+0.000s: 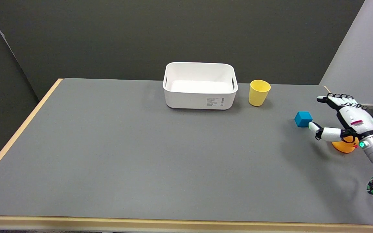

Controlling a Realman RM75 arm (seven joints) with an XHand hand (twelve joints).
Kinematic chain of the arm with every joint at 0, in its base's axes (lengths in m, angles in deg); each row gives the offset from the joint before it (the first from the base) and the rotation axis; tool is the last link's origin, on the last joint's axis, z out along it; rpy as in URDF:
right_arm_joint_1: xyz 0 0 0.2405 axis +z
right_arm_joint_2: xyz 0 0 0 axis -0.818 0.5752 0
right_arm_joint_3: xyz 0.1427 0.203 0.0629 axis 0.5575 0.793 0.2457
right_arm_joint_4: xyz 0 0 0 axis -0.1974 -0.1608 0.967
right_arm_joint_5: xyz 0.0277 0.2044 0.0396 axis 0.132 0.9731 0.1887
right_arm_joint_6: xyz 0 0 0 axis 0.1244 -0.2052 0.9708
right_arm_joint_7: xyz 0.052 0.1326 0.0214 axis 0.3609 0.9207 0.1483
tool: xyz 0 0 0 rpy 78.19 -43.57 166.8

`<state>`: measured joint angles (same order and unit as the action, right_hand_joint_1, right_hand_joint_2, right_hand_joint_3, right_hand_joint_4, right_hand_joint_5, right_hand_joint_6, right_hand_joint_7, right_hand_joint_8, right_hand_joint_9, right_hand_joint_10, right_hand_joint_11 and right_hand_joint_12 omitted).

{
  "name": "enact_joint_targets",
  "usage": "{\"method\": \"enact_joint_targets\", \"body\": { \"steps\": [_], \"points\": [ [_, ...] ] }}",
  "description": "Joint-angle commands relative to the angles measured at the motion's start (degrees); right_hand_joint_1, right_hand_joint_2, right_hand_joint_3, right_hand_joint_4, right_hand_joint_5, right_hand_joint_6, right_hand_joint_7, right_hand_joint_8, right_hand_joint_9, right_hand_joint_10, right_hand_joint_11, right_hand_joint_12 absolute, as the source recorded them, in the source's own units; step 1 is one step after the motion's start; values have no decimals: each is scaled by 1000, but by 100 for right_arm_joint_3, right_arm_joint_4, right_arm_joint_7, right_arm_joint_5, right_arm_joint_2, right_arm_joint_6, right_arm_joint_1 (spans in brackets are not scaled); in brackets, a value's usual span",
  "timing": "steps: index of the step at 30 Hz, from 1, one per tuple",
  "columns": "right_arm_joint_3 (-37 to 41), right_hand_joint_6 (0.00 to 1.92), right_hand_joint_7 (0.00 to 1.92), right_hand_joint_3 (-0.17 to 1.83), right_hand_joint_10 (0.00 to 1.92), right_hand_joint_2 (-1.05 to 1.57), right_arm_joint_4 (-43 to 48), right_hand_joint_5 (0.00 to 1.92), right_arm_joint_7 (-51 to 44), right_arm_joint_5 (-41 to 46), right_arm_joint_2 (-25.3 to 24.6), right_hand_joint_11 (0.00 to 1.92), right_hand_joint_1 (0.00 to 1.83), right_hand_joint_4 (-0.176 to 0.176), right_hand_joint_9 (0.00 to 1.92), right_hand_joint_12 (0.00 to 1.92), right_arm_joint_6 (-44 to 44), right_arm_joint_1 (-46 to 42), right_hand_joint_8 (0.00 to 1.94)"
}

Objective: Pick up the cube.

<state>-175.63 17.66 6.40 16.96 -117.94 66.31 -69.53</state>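
The blue cube (303,119) sits flat, one corner toward the camera.

On the table (141,155) there are one blue cube (303,119), one white bin (200,97), one yellow cup (259,93) and one orange object (345,146).

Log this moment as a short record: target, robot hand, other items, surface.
target: blue cube, resting on the table, not lifted
robot hand: right robot hand, open, fingers spread just right of the cube, thumb tip close to it; contact cannot be told
other items: white bin; yellow cup upright, right of the bin; orange object partly hidden behind the wrist
surface: grey table
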Motion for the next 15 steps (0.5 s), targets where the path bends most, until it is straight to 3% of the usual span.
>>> {"method": "enact_joint_targets", "body": {
  "steps": [1,15],
  "points": [
    [37,480,177,954,644,558,-366,202,649,-1638,305,-1,503,29,37,1062,-1522,708,365],
    [29,472,177,954,644,567,-463,199,641,-1695,282,-1,495,29,51,1075,-1522,836,349]
  ]
}}
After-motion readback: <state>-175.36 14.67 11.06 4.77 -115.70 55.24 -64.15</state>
